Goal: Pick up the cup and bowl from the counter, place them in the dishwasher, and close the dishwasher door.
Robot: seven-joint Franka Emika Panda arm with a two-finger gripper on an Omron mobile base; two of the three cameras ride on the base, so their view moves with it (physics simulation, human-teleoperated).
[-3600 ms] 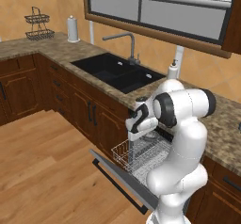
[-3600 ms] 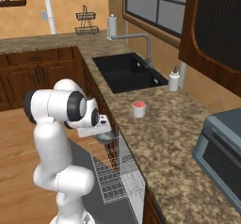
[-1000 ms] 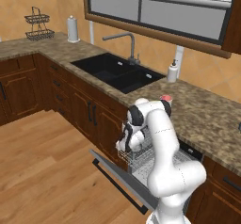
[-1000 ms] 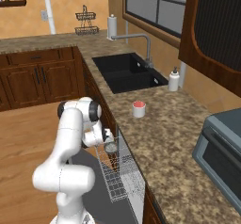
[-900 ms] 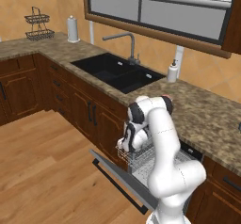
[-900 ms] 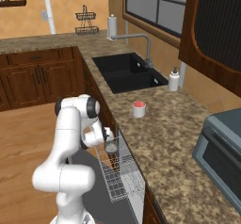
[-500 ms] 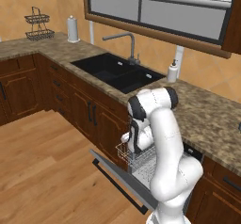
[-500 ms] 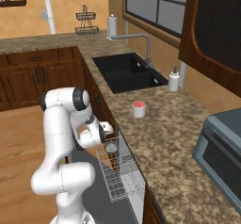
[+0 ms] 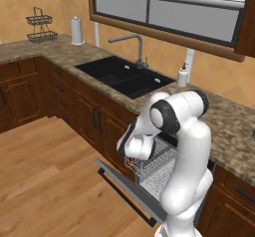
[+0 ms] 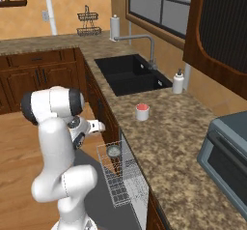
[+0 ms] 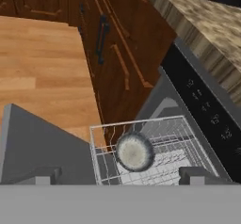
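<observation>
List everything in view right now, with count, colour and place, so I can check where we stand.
bowl: one, grey, in the rack's front corner.
rack: one, white wire, pulled out of the dishwasher.
dishwasher door: one, dark grey, dropped open.
cup: one, white with red inside, on the counter.
sink: one, black, set in the counter.
soap bottle: one, white, beside the sink.
toaster oven: one, grey-blue, right end of counter.
gripper: one, jaws open, above the rack, holding nothing.
</observation>
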